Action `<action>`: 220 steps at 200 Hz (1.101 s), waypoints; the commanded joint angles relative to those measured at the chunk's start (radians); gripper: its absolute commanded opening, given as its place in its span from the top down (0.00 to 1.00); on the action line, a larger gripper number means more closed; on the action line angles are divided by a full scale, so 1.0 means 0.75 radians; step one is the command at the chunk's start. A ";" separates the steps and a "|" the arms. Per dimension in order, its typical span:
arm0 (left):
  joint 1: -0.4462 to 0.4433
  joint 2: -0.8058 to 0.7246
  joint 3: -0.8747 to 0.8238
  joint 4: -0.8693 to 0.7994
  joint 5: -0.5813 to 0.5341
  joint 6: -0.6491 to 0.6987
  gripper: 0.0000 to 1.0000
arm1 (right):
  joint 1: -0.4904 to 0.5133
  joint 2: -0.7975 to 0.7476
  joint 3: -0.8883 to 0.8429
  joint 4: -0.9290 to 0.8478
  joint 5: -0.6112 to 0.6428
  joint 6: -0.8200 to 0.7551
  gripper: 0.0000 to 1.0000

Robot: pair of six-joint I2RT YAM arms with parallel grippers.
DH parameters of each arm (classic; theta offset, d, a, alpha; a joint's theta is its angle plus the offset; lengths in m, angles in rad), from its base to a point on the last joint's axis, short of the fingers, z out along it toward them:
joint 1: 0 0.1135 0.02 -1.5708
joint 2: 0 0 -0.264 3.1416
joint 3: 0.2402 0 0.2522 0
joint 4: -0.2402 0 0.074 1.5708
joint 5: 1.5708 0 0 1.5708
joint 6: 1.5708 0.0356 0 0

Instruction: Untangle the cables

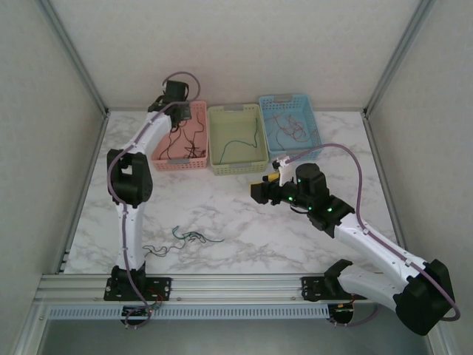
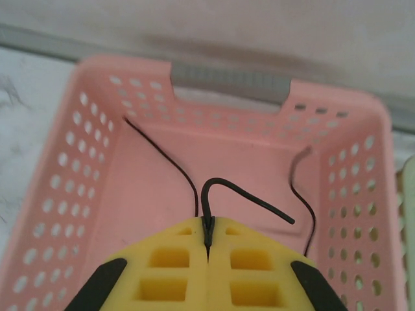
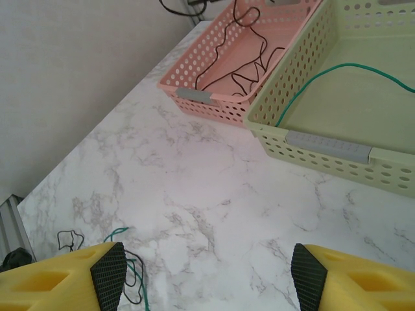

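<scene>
**Black cable pinched over the pink basket**

One thin black cable [image 2: 253, 199] is clamped between the closed yellow fingers of the left gripper [image 2: 208, 228]. The gripper hangs above the pink perforated plastic basket [image 2: 58, 194] at the far left of the table. The left wrist view shows the cable kinking out of the fingertips to a free end. Two more black strands run along the basket's floor and walls.

From overhead, a small tangle of green and dark cables [image 1: 191, 237] lies on the white marbled table [image 1: 244, 222]. It sits near the front edge, just beside the left arm.

The pale green basket [image 1: 238, 168] in the middle carries a single green cable [image 3: 337, 65]. The blue basket [image 1: 287, 98] on the right holds reddish cables [image 1: 292, 132].

The right gripper [image 3: 209, 272] hovers in front of the green basket. Its jaws are spread wide with nothing between them, and its wrist view shows bare marble below. Open marble lies between the tangle and the baskets.
</scene>
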 commanded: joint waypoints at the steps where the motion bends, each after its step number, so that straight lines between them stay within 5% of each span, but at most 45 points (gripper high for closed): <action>1: -0.003 0.023 -0.030 -0.099 0.015 -0.066 1.00 | -0.011 -0.020 -0.011 0.001 0.001 -0.014 0.29; 54: 0.007 0.159 0.201 -0.326 0.091 -0.111 0.96 | -0.011 -0.031 -0.018 0.000 0.009 -0.006 0.29; 83: 0.013 0.174 0.302 -0.410 0.108 -0.118 0.58 | -0.012 -0.031 -0.024 -0.006 0.012 -0.006 0.29; 111: 0.017 0.155 0.406 -0.480 0.126 -0.093 0.39 | -0.011 -0.033 -0.020 -0.009 0.010 -0.004 0.29; 183: 0.016 -0.153 0.456 -0.604 0.269 -0.095 0.33 | -0.012 0.009 -0.011 -0.008 0.000 0.025 0.29; 220: 0.003 -0.649 -0.010 -0.431 0.404 -0.171 0.32 | 0.045 0.145 0.041 -0.036 -0.042 0.021 0.32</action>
